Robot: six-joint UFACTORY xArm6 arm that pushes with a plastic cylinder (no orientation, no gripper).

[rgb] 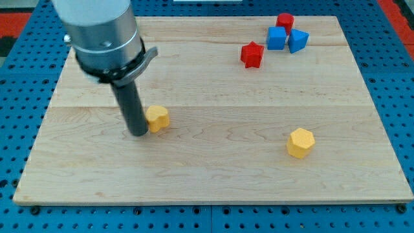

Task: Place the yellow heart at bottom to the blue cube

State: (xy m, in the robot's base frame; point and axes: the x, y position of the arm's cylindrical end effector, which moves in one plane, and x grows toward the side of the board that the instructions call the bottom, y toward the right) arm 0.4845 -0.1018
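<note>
The yellow heart (158, 118) lies on the wooden board (213, 175) at the view's left centre. My tip (139, 133) rests on the board right against the heart's left side. The blue cube (277, 38) sits at the view's top right, far from the heart and the tip. The rod comes down from the large grey arm body at the view's top left.
A red star-shaped block (252, 55) lies left of the blue cube. A red block (285, 21) sits just above the cube and a blue wedge-like block (298, 41) touches its right. A yellow hexagonal block (301, 142) lies at the lower right.
</note>
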